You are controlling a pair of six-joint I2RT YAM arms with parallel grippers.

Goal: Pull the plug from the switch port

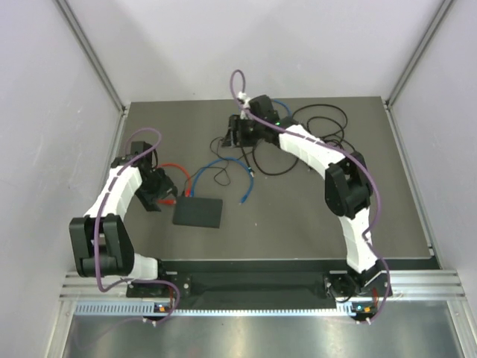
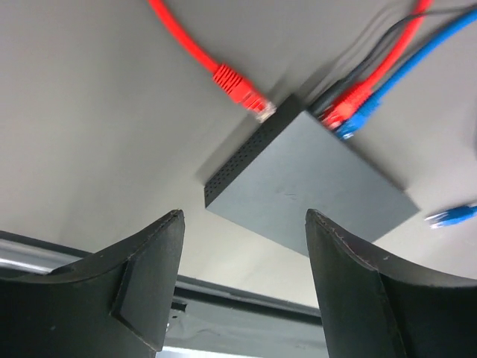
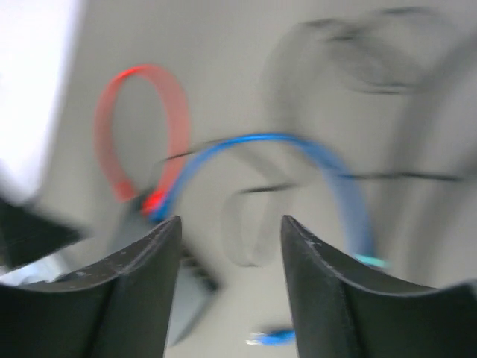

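Judging by how things lie, you look to have the pull still to do, though a loose red plug (image 2: 242,89) lies on the worktop (image 2: 89,134) just beside a corner of the switch (image 2: 313,186), its clear tip outside any socket, and a loose blue plug (image 2: 451,216) lies apart on the switch's other side. What is left is less sure. A seated red plug (image 2: 349,106) and a seated blue plug (image 2: 356,125) sit side by side in ports on the switch's far edge, and the task does not say which plug it means; with these still seated, the work is not yet done. The switch lies flat on the worktop in front of the left arm. Your left gripper (image 2: 242,287) hangs just beside its left end, fingers spread wide with nothing between them. Your right gripper (image 3: 231,291), well apart toward the back of the worktop, also has its fingers apart and empty. The right wrist view is smeared by blur, so the blue cable (image 3: 276,142) and red cable (image 3: 141,127) show only as streaks. The port face is turned away from the left wrist view, so how deep the seated plugs sit is hidden. In the top view the plugs are too small to tell, and the right gripper's tip merges with the black cables (image 1: 320,123) around it.
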